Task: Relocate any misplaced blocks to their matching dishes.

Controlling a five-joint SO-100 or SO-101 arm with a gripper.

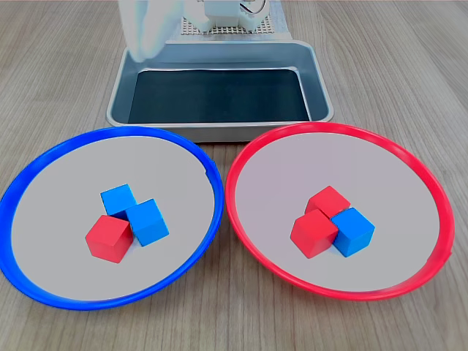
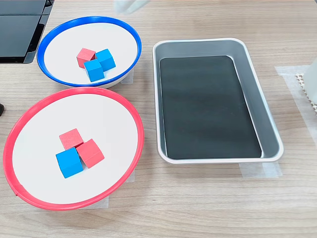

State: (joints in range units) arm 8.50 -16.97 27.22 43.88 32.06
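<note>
Sitting side by side on a wooden table [image 1: 409, 80] are two round plates: in the first exterior view the blue-rimmed plate [image 1: 44, 168] is on the left and the red-rimmed plate [image 1: 409, 168] on the right, their rims nearly touching. On the blue-rimmed plate a red cube [image 1: 110, 238] touches two blue cubes [image 1: 148, 221] in a tight cluster near the centre (the red one nearest the camera in the first exterior view). On the red-rimmed plate a lone blue cube [image 1: 354, 230] presses against two red cubes [image 1: 314, 232], again near the middle. Behind both plates in the first exterior view stands a rectangular metal tray [image 1: 219, 58] with a dark bottom. The arm's gripper [image 1: 150, 29] shows only as a pale blur at the top edge, above the tray's far left corner, well apart from every cube; I cannot tell how far its fingers are spread or whether they hold anything.
</note>
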